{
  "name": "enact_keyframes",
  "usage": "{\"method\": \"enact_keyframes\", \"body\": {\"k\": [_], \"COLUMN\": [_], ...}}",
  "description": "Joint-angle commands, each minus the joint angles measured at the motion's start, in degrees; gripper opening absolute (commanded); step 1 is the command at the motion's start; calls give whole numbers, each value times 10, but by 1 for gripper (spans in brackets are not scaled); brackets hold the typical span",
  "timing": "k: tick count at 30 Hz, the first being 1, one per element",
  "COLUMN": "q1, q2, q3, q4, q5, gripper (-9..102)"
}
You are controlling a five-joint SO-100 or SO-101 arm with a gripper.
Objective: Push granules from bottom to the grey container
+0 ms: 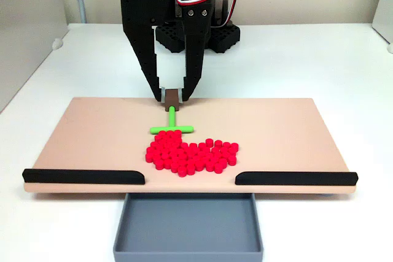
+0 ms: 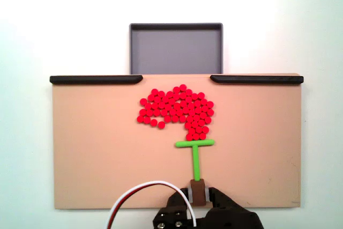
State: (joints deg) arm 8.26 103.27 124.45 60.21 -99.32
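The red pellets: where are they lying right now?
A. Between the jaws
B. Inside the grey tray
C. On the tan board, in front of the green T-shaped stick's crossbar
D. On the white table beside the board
C. The red pellets sit clustered on the tan board, just ahead of the green T-shaped stick, while the grey tray beyond the board's edge holds none.

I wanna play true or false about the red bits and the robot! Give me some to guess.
1. The tiny bright red pellets lie on the tan board. True.
2. The shallow grey tray is full of pellets. False: it holds none.
3. The claw grips the green T-shaped stick by its brown end. True.
4. The two black strips join with no gap. False: a gap sits in front of the tray.
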Motion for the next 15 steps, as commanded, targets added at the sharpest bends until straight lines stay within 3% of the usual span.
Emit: {"method": "enact_keyframes", "body": {"k": [1, 15], "q1": [4, -6], "q2": [-14, -56], "q3": [-23, -69], "q4": [-4, -3], "q5": [-2, 3], "gripper": [0, 0]}}
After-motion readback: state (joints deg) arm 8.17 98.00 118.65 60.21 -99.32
